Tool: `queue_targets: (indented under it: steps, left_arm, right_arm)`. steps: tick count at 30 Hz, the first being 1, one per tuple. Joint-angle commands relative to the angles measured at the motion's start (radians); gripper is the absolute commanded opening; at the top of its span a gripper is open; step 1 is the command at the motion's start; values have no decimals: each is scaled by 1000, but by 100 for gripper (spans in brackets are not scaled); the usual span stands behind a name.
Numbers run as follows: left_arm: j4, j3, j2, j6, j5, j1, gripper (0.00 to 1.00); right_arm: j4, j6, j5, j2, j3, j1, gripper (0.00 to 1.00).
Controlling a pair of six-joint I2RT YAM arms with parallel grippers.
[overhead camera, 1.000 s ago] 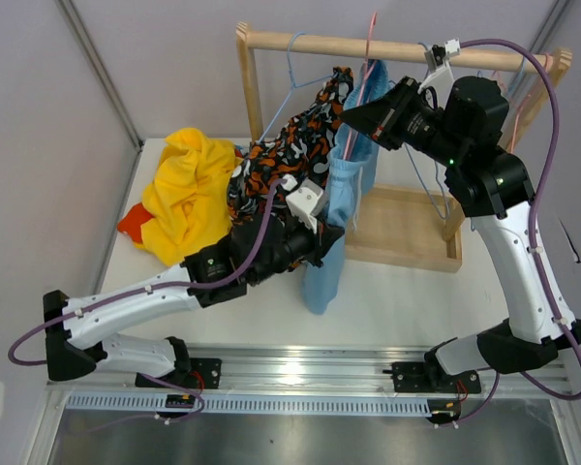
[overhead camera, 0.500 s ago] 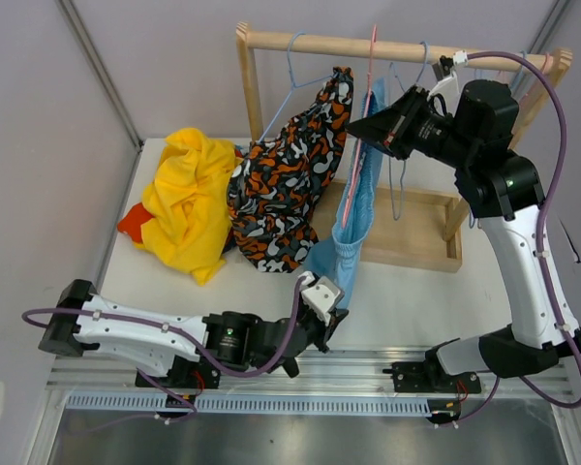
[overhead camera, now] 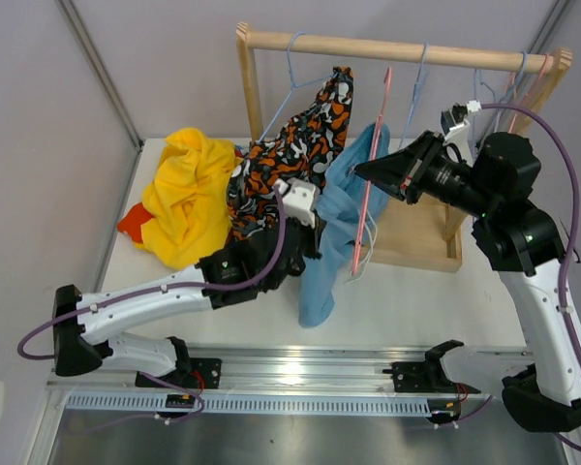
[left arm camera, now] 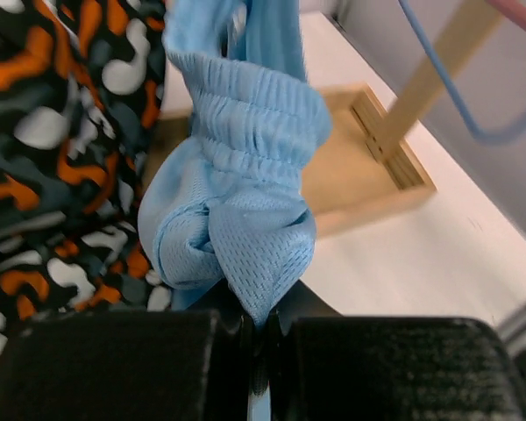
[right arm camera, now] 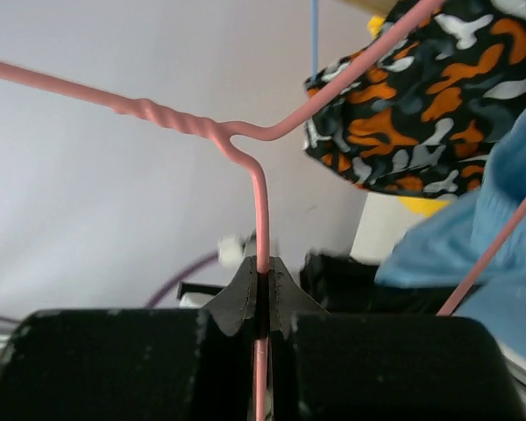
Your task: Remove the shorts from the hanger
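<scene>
Now, entry for this moment. My left gripper [overhead camera: 310, 221] has its fingers pressed together on a pinch of the light blue shorts [overhead camera: 321, 254]. In the left wrist view the mesh fabric [left arm camera: 245, 184] bunches up directly ahead of the closed tips [left arm camera: 259, 331], its gathered waistband above the pinch.

My right gripper [overhead camera: 365, 172] is clamped on the pink hanger [overhead camera: 366, 208]. The right wrist view shows the wire [right arm camera: 259, 206] running straight into the shut jaws [right arm camera: 263, 285], just below the twisted neck. In the top view the hanger's upper end sits below the wooden rail [overhead camera: 349, 45] and the hanger slants down across the light blue shorts, which drape around its lower part — I cannot tell how much fabric is on the wire.

Other shorts:
- The black-orange-white shorts [overhead camera: 292, 155] hang from a blue hanger [overhead camera: 292, 73] on the rail and lie just to the left of my left gripper's tips [left arm camera: 53, 132]. They are also seen ahead and to the right of my right gripper [right arm camera: 403, 96].
- The yellow shorts [overhead camera: 186, 194] are heaped on the table [overhead camera: 445, 295], behind my left arm, with the red-orange shorts [overhead camera: 131, 223] touching their far-left edge.

The rack's wooden base [overhead camera: 416, 237] lies beyond the light blue shorts as the left wrist sees it [left arm camera: 368, 149] — under my right gripper in the top view.
</scene>
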Motion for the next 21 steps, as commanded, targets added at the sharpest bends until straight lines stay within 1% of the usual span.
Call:
queue_targets:
  steps: [1,2,5,6,9,12,15,16,17,21]
  left_arm:
    - [-7,92,53,37,89,90,0]
    - [-13,104,64,43,96,118,0]
    - [-28,120,81,42,108,133,0]
    - [-31,109,72,33,119,133,0]
    - [-24,42,9,-12,145,121,0]
    - [-48,-23,-74,-47,119,78,0]
    - [-82,-55,-147,-56,53,-6,0]
    - [-114,-58,-161,-61,33,-53,0]
    - [-134,-60,-175,-78,-7,-74,0]
    - [-200,-75,-238,-130,-64,-153,0]
  right_arm:
    - [140,85,-58,-52,13,7,0]
    - [146,95,-69,-48,25,7,0]
    - [108,87,-80,-5,117,7,0]
    - [92,69,-83,35,178,4,0]
    - [68,64,-121,104,255,-28,0]
    - [94,73,-148,175,292,-59,0]
    - [113,61,-155,227,303,-96,0]
    - [124,61,-156,238,306,-109,0]
    - [135,66,-162,259,303,-125,0]
    - [184,89,-195,323,320,-198,0]
